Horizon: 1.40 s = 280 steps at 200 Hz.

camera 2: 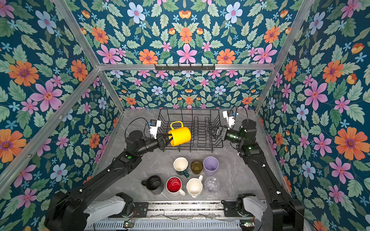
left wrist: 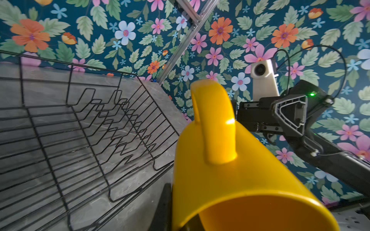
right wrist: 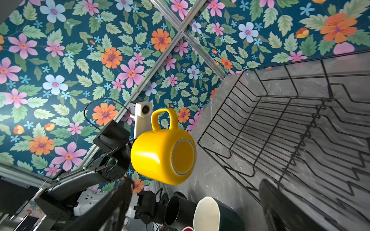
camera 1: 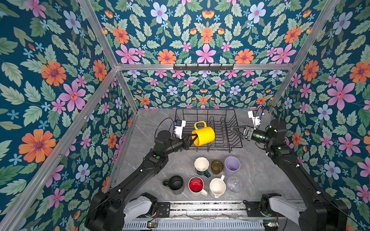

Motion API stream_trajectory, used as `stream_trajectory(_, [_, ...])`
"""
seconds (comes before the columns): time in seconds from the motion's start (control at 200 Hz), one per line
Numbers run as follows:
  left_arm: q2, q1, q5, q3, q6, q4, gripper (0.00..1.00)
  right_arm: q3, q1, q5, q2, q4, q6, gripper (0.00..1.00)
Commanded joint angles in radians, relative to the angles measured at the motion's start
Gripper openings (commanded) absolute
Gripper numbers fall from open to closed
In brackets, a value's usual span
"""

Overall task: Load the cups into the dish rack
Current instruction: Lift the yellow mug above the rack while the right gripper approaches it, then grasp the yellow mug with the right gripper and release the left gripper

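**Top views.** Nearest the camera runs the mounting rail (camera 1: 206, 208) that carries both arm bases. Beyond it, seven cups stand upright on the table (camera 1: 256, 176).
- Near row: black mug (camera 1: 175, 182), red-inside white mug (camera 1: 196, 184), plain white mug (camera 1: 217, 186), clear glass (camera 1: 233, 184).
- Far row: green-outside white mug (camera 1: 201, 164), olive glass (camera 1: 217, 167), lilac tumbler (camera 1: 232, 166).

The dish rack (camera 1: 224, 138) behind them holds nothing. The left gripper (camera 1: 193, 138) is clamped on the rim wall of the yellow mug (camera 1: 205, 135), one finger inside and one outside. The mug hangs on its side over the rack's left half, handle up, mouth toward the left arm. The right gripper (camera 1: 237, 131) sits over the rack's right end, apart from the mug.

**Left wrist view.** The mug fills the foreground. The rack's plate dividers (left wrist: 120, 120) are bare. The right gripper faces the mug's base.

**Right wrist view.** The right gripper's fingers (right wrist: 112, 204) stand wide apart with nothing between them. The mug's base faces this camera, clear of the rack wires.

**Step in hand (judgement).** The first of eight cups is being placed. The next move calls for closing the right gripper on the mug, then parting the left jaws. A transfer to the right gripper is under way, its open jaws facing the mug's base.
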Motion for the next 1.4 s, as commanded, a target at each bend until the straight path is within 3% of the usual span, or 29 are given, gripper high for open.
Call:
stream_trajectory(0.0, [0.061, 0.006, 0.177, 0.043, -0.045, 0.216, 0.00, 0.028, 0.032, -0.074, 0.038, 0.095, -0.042, 0.99])
stream_trajectory(0.32, [0.228, 0.028, 0.323, 0.032, -0.255, 0.583, 0.00, 0.064, 0.059, -0.157, 0.050, 0.145, -0.050, 0.99])
stream_trajectory(0.55, [0.342, 0.038, 0.376, 0.000, -0.495, 0.923, 0.00, 0.084, 0.149, -0.077, 0.026, 0.009, -0.174, 0.99])
stream_trajectory(0.7, [0.341, 0.039, 0.375, -0.012, -0.508, 0.947, 0.00, 0.103, 0.189, -0.024, 0.054, -0.002, -0.185, 0.99])
stream_trajectory(1.395, [0.304, 0.042, 0.361, -0.012, -0.413, 0.781, 0.00, 0.154, 0.313, 0.006, 0.136, -0.046, -0.226, 0.99])
